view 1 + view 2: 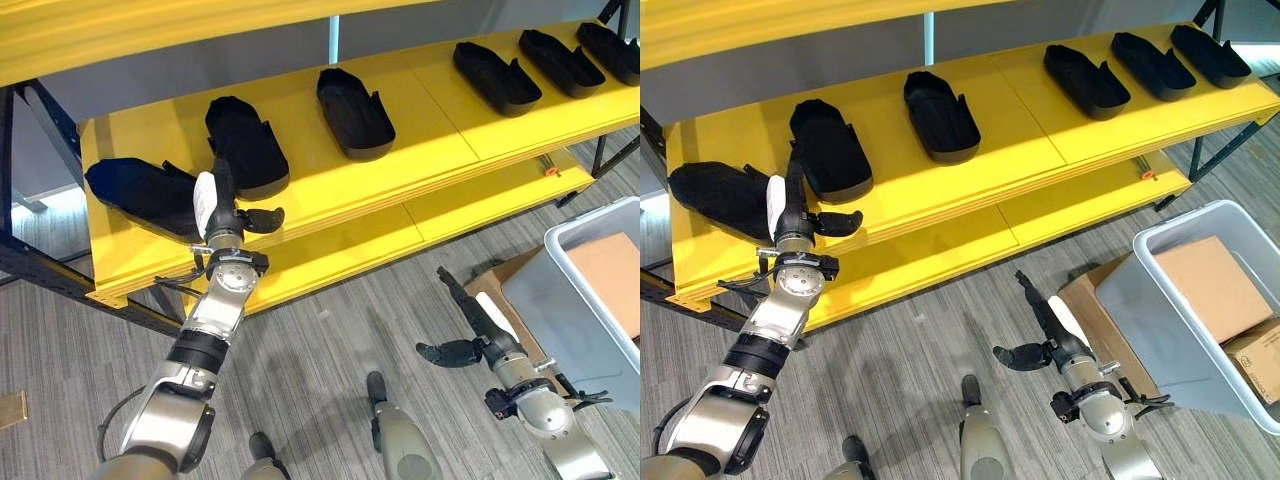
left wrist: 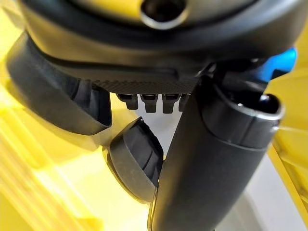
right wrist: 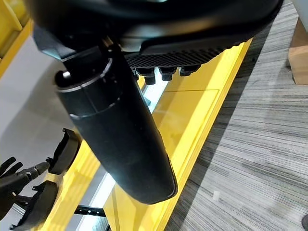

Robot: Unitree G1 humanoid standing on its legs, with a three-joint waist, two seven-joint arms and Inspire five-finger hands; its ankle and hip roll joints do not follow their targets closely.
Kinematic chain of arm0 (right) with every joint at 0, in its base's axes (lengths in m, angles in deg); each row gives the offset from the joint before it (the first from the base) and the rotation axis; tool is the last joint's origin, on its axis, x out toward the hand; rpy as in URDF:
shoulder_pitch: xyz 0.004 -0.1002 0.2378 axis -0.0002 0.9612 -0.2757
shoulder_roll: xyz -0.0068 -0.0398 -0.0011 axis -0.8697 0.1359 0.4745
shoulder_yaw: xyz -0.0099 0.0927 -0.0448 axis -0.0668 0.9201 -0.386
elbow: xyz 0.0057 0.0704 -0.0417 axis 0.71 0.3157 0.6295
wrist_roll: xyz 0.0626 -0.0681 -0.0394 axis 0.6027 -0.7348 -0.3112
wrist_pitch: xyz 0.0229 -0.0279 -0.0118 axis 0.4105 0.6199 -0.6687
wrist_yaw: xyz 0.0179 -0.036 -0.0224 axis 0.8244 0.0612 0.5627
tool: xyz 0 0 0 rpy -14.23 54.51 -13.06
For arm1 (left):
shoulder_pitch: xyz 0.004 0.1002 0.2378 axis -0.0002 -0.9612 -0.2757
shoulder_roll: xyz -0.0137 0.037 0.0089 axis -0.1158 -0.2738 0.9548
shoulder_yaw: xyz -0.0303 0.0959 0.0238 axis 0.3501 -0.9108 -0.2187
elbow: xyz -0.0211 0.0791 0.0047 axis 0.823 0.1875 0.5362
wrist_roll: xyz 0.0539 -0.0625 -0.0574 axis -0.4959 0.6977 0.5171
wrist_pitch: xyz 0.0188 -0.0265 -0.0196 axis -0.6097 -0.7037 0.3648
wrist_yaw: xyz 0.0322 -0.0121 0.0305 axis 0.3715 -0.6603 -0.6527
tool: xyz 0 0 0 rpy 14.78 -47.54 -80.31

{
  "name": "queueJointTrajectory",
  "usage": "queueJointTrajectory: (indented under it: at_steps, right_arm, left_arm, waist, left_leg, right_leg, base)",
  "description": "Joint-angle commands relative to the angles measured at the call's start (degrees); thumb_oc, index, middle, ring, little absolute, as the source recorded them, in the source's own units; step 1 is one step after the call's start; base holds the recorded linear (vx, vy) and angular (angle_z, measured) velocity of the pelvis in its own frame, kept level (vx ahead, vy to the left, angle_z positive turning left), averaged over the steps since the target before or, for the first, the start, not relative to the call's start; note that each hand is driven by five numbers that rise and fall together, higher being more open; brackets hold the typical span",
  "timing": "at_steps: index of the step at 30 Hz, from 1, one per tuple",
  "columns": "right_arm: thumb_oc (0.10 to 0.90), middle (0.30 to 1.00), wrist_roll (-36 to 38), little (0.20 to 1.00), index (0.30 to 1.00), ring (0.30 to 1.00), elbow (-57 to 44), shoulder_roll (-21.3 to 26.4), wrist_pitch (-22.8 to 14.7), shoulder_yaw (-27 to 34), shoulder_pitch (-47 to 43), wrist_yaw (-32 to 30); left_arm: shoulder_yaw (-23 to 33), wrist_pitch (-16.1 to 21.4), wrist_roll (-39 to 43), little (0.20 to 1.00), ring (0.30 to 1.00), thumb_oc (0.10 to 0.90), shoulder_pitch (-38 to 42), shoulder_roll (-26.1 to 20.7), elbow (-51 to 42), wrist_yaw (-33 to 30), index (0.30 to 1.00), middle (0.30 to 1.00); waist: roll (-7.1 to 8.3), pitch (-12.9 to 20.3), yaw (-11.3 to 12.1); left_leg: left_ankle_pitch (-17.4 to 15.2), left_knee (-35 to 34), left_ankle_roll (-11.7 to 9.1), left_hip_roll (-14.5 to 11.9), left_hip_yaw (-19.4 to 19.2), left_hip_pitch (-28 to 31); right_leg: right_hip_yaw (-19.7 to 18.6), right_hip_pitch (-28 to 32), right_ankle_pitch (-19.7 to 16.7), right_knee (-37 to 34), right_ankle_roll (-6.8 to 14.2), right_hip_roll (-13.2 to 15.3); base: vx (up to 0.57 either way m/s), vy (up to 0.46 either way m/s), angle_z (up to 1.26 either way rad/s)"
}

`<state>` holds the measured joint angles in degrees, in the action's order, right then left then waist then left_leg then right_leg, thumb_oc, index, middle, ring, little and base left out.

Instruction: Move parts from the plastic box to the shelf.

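Note:
Several black moulded parts lie in a row on the yellow shelf, from the leftmost part and the second part to the far right part. My left hand stands at the shelf's front edge between the two leftmost parts, fingers straight, thumb out sideways, holding nothing. In the left wrist view a black part lies just past the thumb. My right hand hangs low over the floor beside the grey plastic box, open and empty.
The plastic box stands tilted at the right with cardboard boxes inside it and flat cardboard under its near side. A lower yellow shelf level juts out below the parts. Striped grey floor lies between shelf and box.

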<state>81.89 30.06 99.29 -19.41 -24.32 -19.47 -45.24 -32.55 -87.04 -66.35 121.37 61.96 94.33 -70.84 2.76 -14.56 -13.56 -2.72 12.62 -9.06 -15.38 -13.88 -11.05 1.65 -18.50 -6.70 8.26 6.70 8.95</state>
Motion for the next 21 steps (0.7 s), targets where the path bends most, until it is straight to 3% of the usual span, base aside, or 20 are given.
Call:
queueJointTrajectory:
  at_steps: [1,9,21]
  right_arm:
    - [0.900,1.000,0.7,1.000,1.000,1.000,-9.0,4.1,-5.0,3.2,-3.1,-3.2]
    - [0.900,1.000,0.7,1.000,1.000,1.000,-9.3,4.8,-5.5,3.2,-3.0,-3.8]
    - [0.900,1.000,1.2,1.000,1.000,1.000,-9.6,5.8,-6.8,3.0,-3.1,-3.9]
  left_arm:
    - [-0.1,3.4,0.0,1.000,1.000,0.900,10.1,-2.8,0.7,-4.4,1.000,1.000]
    - [0.5,3.1,-0.2,1.000,1.000,0.900,11.8,-4.7,3.6,-5.8,1.000,1.000]
    - [3.4,3.5,-3.2,1.000,1.000,0.900,9.3,-7.4,0.0,-8.4,1.000,1.000]
  waist:
    - [0.08,1.1,0.3]
    - [0.54,0.4,0.2]
    - [1.30,-0.6,1.1]
  left_leg:
    - [-0.3,3.3,2.4,-1.0,1.4,-2.8]
    - [-0.4,4.1,2.5,-1.2,1.4,-4.0]
    - [-1.1,6.0,2.7,-1.4,2.5,-6.1]
  right_leg:
    - [-0.2,0.3,10.4,9.5,2.1,2.5]
    - [-0.4,-1.1,10.3,10.2,2.1,2.2]
    - [-0.1,-2.1,10.7,11.6,1.8,2.2]
  base:
    - [-0.02,-0.016,-0.03]
    - [-0.01,-0.009,-0.05]
    - [0.00,-0.001,0.01]
